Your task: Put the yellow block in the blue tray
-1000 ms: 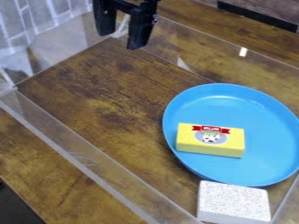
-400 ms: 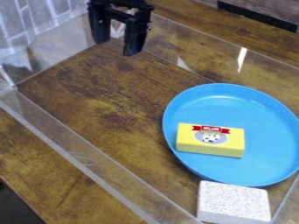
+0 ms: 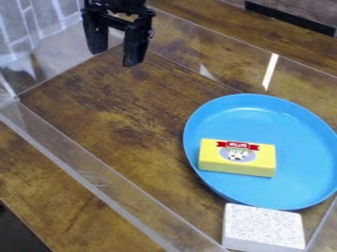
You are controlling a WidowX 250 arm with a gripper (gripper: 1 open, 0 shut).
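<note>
The yellow block (image 3: 238, 157) is a small rectangular bar with plain yellow sides, its top bearing a red-and-white label over a little picture. It lies flat inside the blue tray (image 3: 263, 148), toward the side nearest the white speckled block (image 3: 263, 226). The tool (image 3: 116, 47) is released, its jaws apart above the wooden desk (image 3: 112, 118).

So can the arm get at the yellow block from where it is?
Probably yes: the claw looks open and nothing covers the yellow block; the blue tray's rim looks low.
</note>
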